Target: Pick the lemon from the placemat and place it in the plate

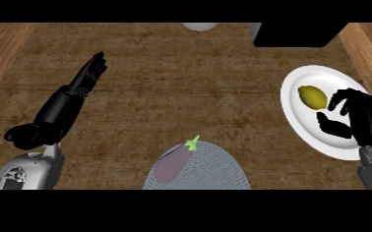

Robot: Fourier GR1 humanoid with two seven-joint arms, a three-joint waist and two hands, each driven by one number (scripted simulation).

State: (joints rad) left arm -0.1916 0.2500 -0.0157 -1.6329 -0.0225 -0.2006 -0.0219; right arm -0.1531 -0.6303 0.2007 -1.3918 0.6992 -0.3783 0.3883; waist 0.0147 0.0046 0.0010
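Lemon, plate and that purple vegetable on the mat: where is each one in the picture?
lemon (312, 97): head view, middle of its yellow skin.
plate (294, 110): head view, bare white left rim.
eggplant (173, 164): head view, middle of its purple body, on the placemat.

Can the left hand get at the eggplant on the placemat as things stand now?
Probably yes. The left hand is open at the view's left, and bare counter lies between it and the eggplant on the placemat. The right hand is far off, over the plate beside the lemon.
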